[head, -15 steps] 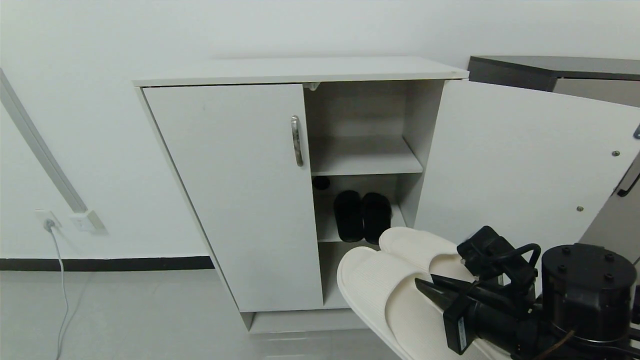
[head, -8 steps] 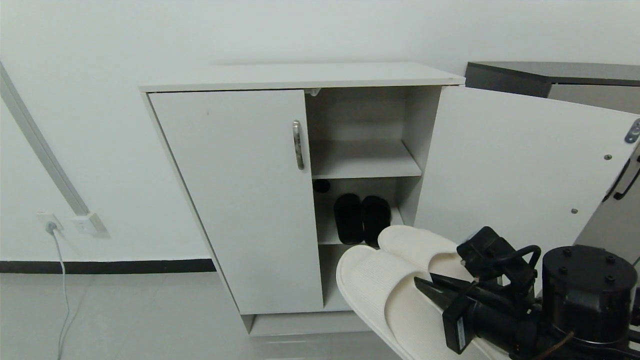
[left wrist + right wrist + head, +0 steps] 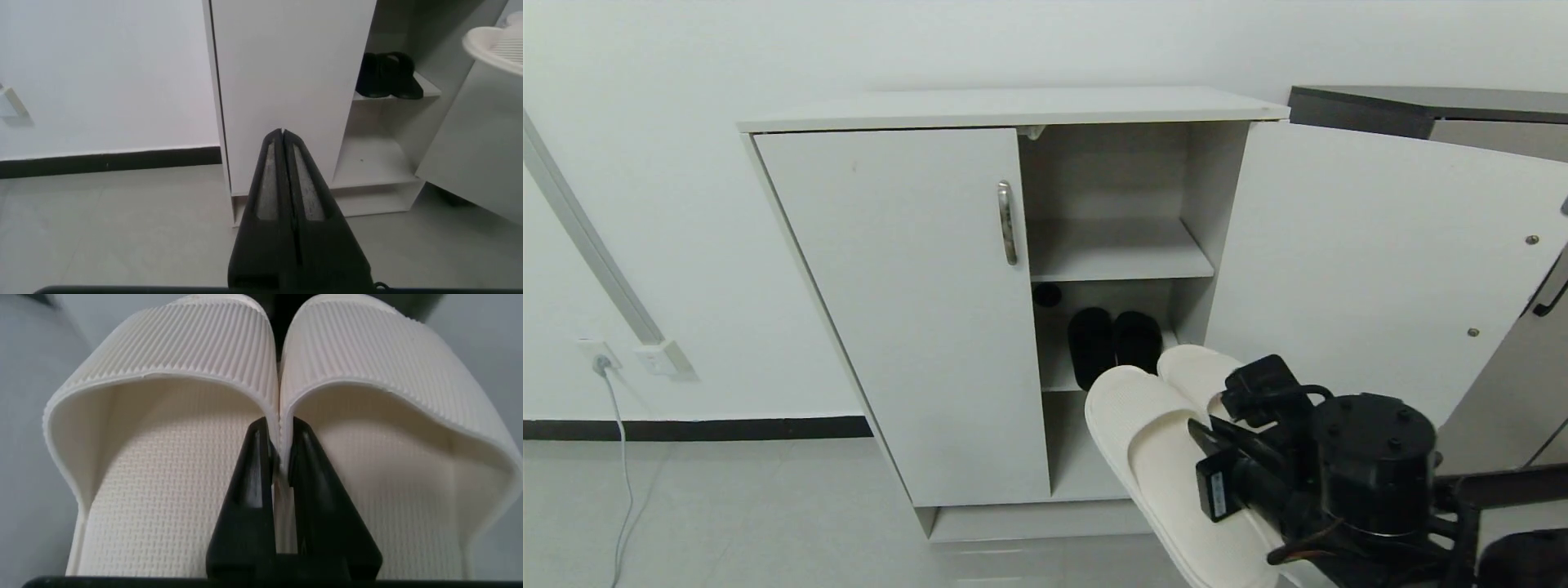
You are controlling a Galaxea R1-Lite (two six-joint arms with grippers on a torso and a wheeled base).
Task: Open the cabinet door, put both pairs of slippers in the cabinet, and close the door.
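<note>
The right pincer point(image 3: 279, 431) pinches both white slippers point(image 3: 155, 482) by their touching inner edges (probably light, bendy foam), toes ahead of it.

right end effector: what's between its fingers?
The adjoining inner edges of the two white slippers, pinched together by the right end effector between its fingers. The right wrist view shows it.

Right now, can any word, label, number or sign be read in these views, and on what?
None can be read.
A pale sticker on the black housing behind the right gripper: print too small to read.
On the cabinet, white slippers, black slippers: no print visible.
</note>
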